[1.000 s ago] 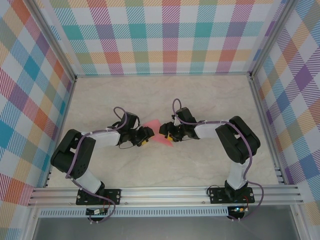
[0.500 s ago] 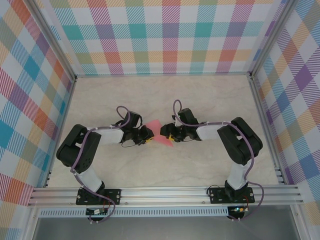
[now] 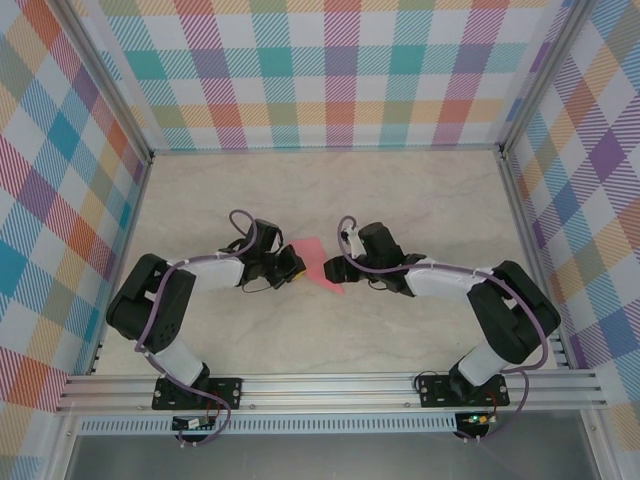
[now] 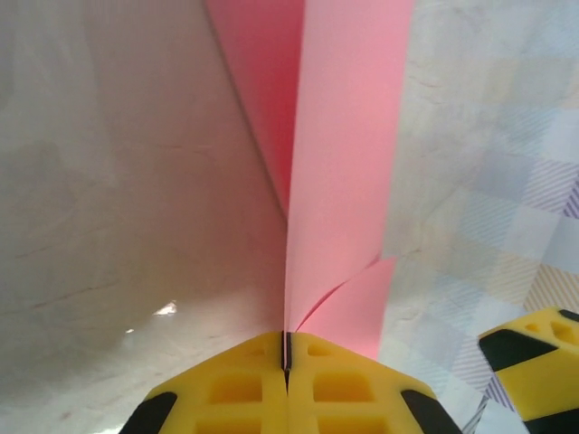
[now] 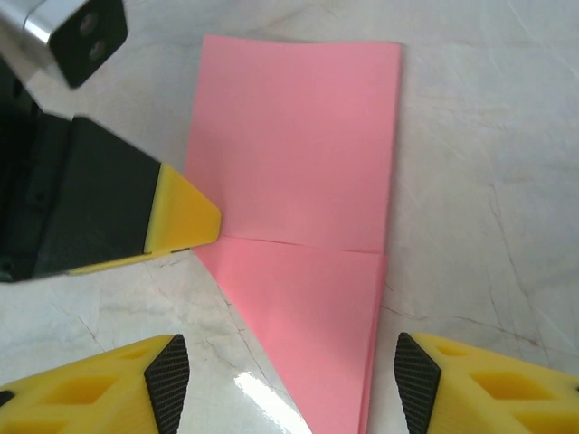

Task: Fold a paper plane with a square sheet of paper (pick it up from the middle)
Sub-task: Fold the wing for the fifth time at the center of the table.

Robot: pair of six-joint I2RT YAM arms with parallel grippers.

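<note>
The salmon-pink sheet of paper point(image 3: 318, 262) lies folded on the table between the two grippers, a long strip with one slanted fold at its near end point(image 5: 298, 181). My left gripper point(image 3: 296, 268) is shut on the paper's left edge. In the left wrist view its yellow jaws meet with the thin edge pinched between them point(image 4: 287, 348), and a loose flap of the paper point(image 4: 348, 163) curls up beside the grip. My right gripper point(image 5: 289, 398) stands open, one finger on each side of the strip's pointed end and touching neither side. The left gripper's yellow tip point(image 5: 185, 217) rests at the paper's edge.
The marble-patterned table point(image 3: 400, 200) is walled by checked panels on three sides point(image 3: 340, 70). An aluminium rail point(image 3: 330, 385) with both arm bases runs along the near edge. The right gripper's finger point(image 4: 534, 362) shows at the lower right of the left wrist view.
The left gripper has shut on the paper's edge. The right gripper has opened wider, and the right arm's elbow has swung out to the right and lower.
</note>
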